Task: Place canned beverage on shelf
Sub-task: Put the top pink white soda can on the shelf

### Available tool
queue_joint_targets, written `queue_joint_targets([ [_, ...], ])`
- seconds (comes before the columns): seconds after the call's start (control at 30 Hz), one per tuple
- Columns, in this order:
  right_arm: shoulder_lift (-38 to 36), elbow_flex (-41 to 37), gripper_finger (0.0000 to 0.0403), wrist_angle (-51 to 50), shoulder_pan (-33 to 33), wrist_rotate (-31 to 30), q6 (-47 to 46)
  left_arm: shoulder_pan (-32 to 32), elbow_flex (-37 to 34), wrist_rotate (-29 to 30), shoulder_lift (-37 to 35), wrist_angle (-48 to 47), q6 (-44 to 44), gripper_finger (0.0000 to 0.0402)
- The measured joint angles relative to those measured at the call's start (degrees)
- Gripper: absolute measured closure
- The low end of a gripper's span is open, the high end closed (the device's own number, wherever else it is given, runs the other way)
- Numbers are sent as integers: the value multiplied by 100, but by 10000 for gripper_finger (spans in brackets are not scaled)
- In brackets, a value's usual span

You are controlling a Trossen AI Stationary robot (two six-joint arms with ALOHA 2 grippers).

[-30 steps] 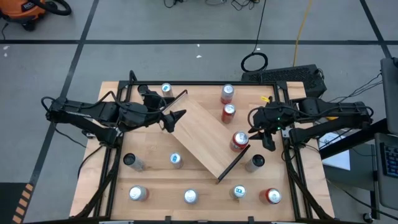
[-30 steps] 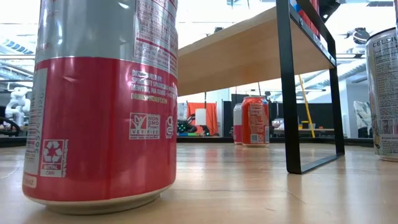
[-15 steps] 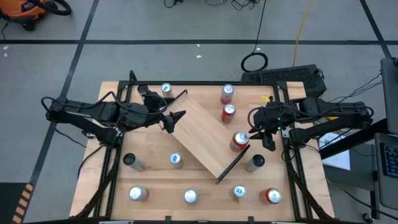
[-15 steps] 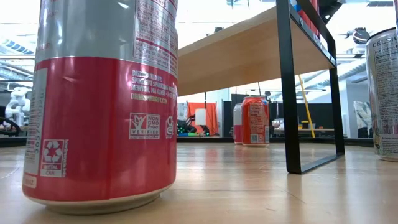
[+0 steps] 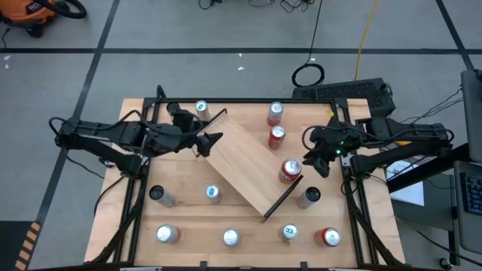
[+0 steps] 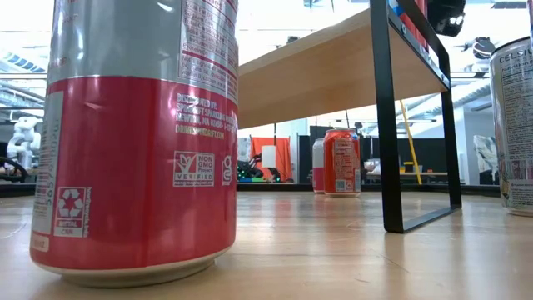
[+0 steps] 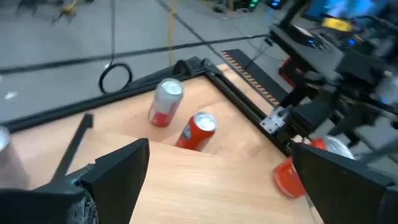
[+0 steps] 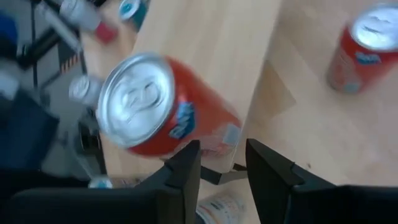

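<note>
Counting from above, we find eleven cans and one shelf [image 5: 241, 154] on the bench [image 5: 188, 214]. Four of the cans are red, two are dark on top, and five show silver or blue tops.

Ten cans stand on the bench itself. The eleventh, a red can [image 5: 290, 171], stands upright on the shelf board. It is just in front of the right claw [image 5: 319, 159], near the end of the board with the black rail on that claw's side. The right claw's fingers [image 8: 180, 180] are only a little apart and hold nothing. They are close to that can but clear of it. Two more red cans stand on the bench beyond the same claw, towards the back edge.

The left claw [image 5: 209, 143] is at the opposite end of the shelf, beside the other black rail. Its fingers [image 7: 118, 168] are spread wide with nothing between them.

Looking level across the bench, we can read a little writing. The big red and grey can [image 6: 133, 133] nearest the camera has a badge reading "NON GMO VERIFIED". It also has a recycling mark with the words "METAL CAN". A pale can [image 6: 516, 125] at the picture's edge shows letters beginning "CEL". We cannot read its smaller print.
</note>
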State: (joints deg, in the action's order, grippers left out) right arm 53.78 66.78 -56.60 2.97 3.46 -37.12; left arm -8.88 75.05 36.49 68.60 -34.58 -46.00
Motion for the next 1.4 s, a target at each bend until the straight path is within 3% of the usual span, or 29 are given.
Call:
queue_joint_targets([
  [0.3, 0, -2, 298, -4, -3, -448, -857, 488, 0, -654, 0, -203, -17, 4],
  [0.63, 2, 527, 298, -15, -355, -1781, -579, 1047, 0, -1189, 0, -393, 62, 4],
  [0.9, 0, 881, 298, 619, -805, -2751, -361, 1595, 0, -1492, 0, -366, 643, 4],
  [1.1, 138, 881, 298, 508, -1374, -2413, -338, 1877, 0, -1530, 0, -387, 737, 4],
  [1.4, 793, 881, 298, 634, -2356, -811, 738, 1918, 0, -1546, 0, -397, 430, 4],
])
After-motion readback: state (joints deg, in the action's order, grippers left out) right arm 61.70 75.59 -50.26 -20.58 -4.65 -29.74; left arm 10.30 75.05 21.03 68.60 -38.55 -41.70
